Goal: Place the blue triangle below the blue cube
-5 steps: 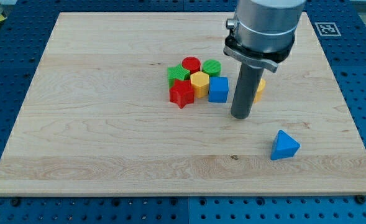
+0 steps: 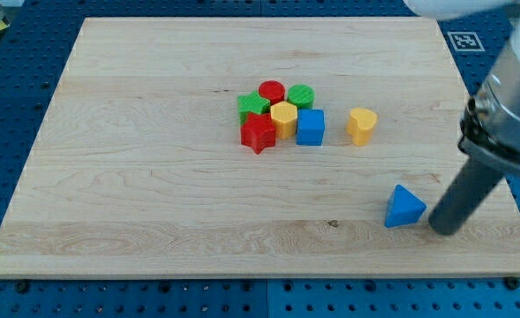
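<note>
The blue triangle (image 2: pixel 405 208) lies on the wooden board (image 2: pixel 154 194) at the lower right. The blue cube (image 2: pixel 310 126) sits at the right end of a cluster near the board's middle, up and to the left of the triangle. My tip (image 2: pixel 446 230) rests on the board just to the right of the blue triangle, slightly lower, very near it; contact cannot be told. The rod slants up to the right toward the arm's grey body (image 2: pixel 516 97).
The cluster holds a red star (image 2: pixel 259 134), a yellow hexagon (image 2: pixel 283 116), a green block (image 2: pixel 252 106), a red cylinder (image 2: pixel 272 91) and a green cylinder (image 2: pixel 301 94). A yellow block (image 2: pixel 361 125) stands alone right of the blue cube.
My tip has moved from beside the blue cube, down and to the right, to the right side of the blue triangle. The yellow block is now uncovered. No block has moved.
</note>
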`<state>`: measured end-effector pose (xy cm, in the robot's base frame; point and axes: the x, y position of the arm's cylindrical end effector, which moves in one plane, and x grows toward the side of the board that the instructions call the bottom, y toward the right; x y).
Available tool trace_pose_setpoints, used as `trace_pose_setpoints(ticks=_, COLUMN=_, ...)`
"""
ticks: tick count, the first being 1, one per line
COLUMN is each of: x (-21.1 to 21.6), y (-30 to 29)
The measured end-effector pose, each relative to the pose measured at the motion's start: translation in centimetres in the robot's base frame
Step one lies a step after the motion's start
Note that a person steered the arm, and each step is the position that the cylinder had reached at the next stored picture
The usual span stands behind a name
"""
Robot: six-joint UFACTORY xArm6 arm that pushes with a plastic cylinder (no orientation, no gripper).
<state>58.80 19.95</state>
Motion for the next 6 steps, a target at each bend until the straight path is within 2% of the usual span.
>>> trace_pose_setpoints(ticks=1, x=2.3, y=0.0)
trace_pose_setpoints(ticks=2, x=2.4, y=0.0)
trace_pose_setpoints(ticks=6, x=-1.5, y=-3.4)
